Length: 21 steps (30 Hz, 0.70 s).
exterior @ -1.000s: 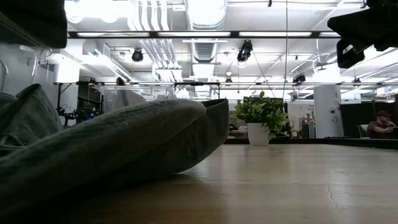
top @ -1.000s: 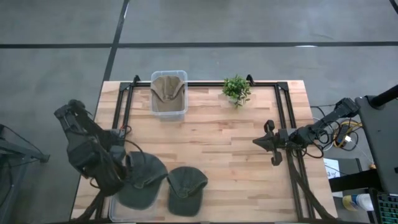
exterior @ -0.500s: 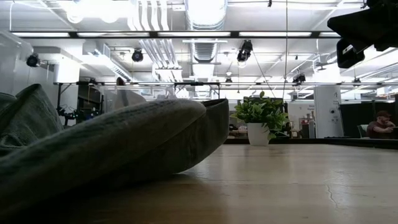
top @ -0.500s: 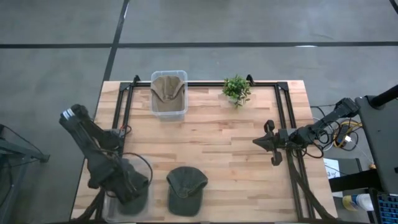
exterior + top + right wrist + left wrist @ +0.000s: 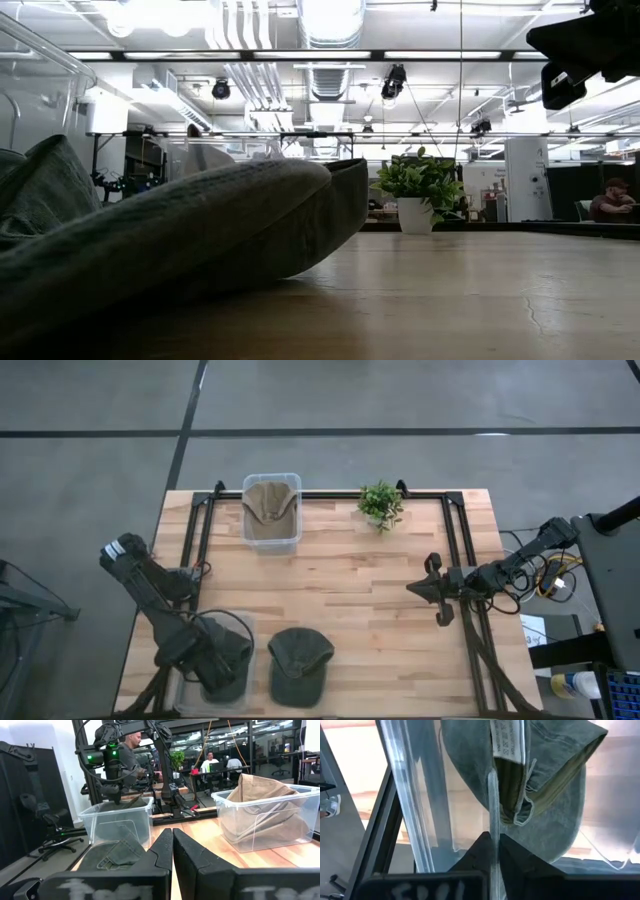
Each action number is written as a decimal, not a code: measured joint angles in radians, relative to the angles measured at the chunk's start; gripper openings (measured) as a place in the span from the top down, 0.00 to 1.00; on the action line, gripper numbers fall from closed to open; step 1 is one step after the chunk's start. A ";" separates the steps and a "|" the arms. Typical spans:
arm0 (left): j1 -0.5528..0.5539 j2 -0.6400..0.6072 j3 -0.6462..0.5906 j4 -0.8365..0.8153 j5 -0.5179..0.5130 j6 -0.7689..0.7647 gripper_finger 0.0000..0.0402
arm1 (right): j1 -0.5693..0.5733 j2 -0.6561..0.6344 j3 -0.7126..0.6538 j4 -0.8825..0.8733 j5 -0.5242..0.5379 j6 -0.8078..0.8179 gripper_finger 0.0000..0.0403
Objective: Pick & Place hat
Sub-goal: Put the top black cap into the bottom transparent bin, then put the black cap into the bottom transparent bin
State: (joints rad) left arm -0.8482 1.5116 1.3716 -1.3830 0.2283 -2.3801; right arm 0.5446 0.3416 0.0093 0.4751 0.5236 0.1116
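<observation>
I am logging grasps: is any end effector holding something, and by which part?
The left end effector holds a green hat by its fabric edge, over the clear bin. The right end effector holds nothing.

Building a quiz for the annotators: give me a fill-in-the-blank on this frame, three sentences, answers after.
1. The left gripper, jaws shut, holds a dark green cap over a clear plastic ____ at the table's near-left corner.
2. The far clear bin holds a ____ hat.
3. The second dark green cap lies directly on the wooden ____.

Missing words: bin; tan; table
</observation>
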 joint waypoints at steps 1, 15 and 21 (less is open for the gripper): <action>0.000 0.000 0.000 0.001 0.000 0.006 0.91 | 0.000 0.000 0.000 0.000 0.000 0.000 0.98; 0.008 -0.060 0.023 -0.013 0.102 0.021 0.61 | 0.000 0.000 0.000 0.000 0.000 0.000 0.98; 0.027 -0.069 0.123 0.018 -0.136 0.032 0.61 | 0.000 0.000 0.000 0.000 0.000 0.000 0.98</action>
State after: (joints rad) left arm -0.8211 1.4427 1.4946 -1.3651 0.0922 -2.3485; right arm 0.5446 0.3420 0.0093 0.4751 0.5236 0.1116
